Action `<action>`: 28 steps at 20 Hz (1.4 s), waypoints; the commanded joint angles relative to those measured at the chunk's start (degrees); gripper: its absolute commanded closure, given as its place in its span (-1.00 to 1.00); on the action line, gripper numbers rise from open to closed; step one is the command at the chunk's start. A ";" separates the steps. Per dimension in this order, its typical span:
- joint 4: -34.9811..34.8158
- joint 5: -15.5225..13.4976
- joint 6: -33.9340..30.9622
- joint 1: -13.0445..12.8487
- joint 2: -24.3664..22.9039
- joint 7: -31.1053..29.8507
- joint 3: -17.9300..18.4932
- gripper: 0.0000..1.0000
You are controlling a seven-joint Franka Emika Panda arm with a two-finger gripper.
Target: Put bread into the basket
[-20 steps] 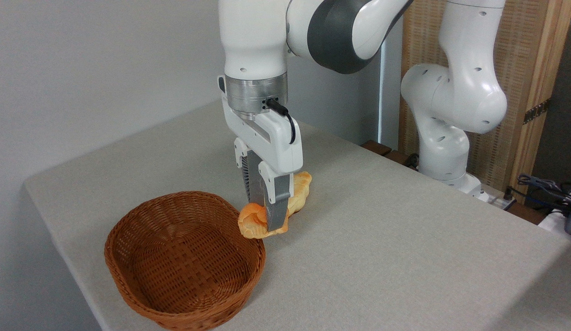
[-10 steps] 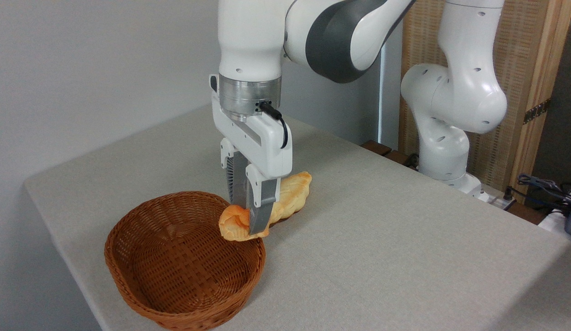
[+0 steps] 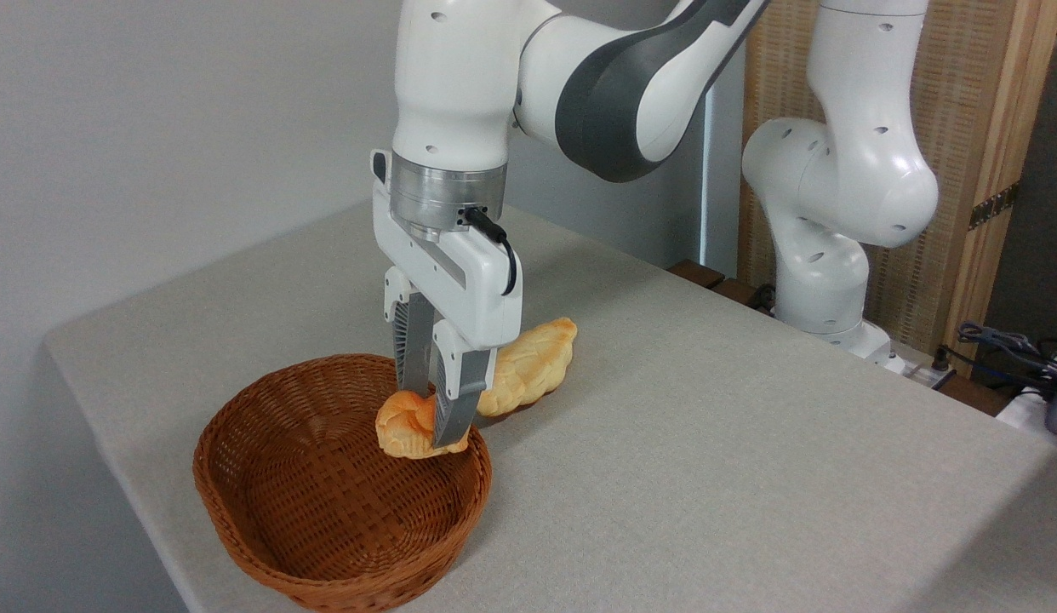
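A: Which step is this?

B: The carry, I'd say. The gripper (image 3: 433, 419) points down at a slight tilt with its fingers (image 3: 452, 400) pinching the bread (image 3: 401, 426), the small orange-golden bun, from both sides. The bun hangs at the fingertips, off the table (image 3: 707, 460).

A: And where is it relative to the basket?

B: The basket (image 3: 265, 528) spreads out below the gripper and to its left. The bun sits over the far right part of the rim, just inside it as far as this view shows. Whether it touches the weave, I cannot tell.

A: That paler twisted loaf?

B: It lies on the table just behind and right of the fingers, apart from them. It isn't the one being moved.

A: So what does the next move call for?

B: Probably a little more travel left, toward the middle of the basket, then a short descent and spreading the fingers so the bun drops inside rather than catching the rim.
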 commanded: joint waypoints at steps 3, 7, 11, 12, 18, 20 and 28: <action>0.49 -1.63 0.80 -0.28 0.33 0.48 0.20 -1.00; 0.49 -1.54 0.81 -0.28 0.33 0.65 0.20 -1.00; 0.49 -1.63 0.81 -0.28 0.33 0.65 0.20 -1.00; 0.49 -1.54 0.72 -0.28 0.33 0.57 0.20 -1.00; 3.39 -0.84 -4.01 -0.19 -0.37 -1.63 0.64 -1.00; 5.50 -0.14 -8.15 -0.19 -0.37 -2.25 0.64 -1.00; 9.98 10.04 -21.86 -0.10 -0.46 -5.66 1.87 -1.00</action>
